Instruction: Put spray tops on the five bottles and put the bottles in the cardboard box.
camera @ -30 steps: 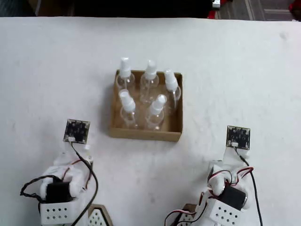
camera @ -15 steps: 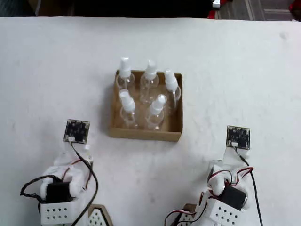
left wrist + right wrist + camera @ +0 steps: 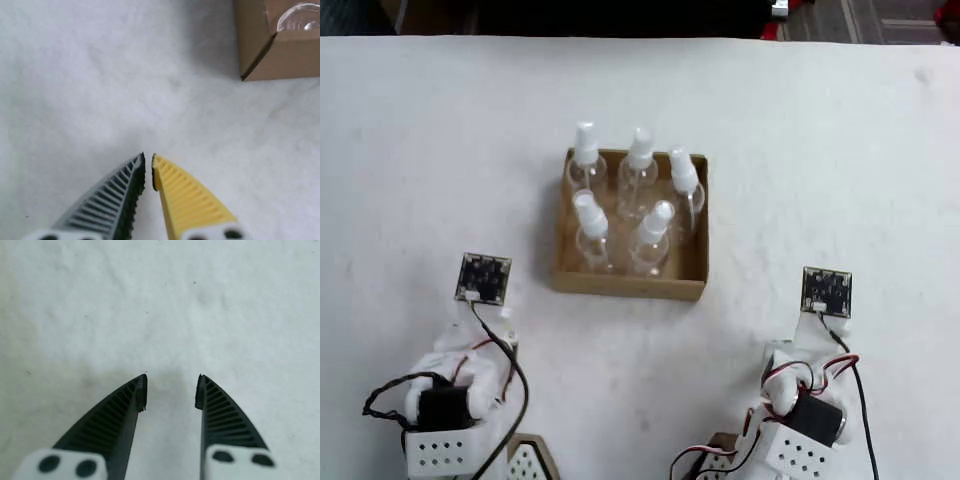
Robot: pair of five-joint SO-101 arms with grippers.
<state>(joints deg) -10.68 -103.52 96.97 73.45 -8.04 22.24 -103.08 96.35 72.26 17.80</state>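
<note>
Inside the cardboard box (image 3: 620,285), all five topped bottles (image 3: 638,188) are standing, so both arms are probably idling empty: left gripper (image 3: 148,166) practically closed, right gripper (image 3: 170,390) parted

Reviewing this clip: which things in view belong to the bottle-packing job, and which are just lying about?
Part of the job:
- five clear bottles, standing in the cardboard box
- white spray tops, one on each bottle
- left gripper, shut and empty
- right gripper, open and empty

Just lying about:
- white table
- wood-edged perforated piece by the left arm's base
</note>
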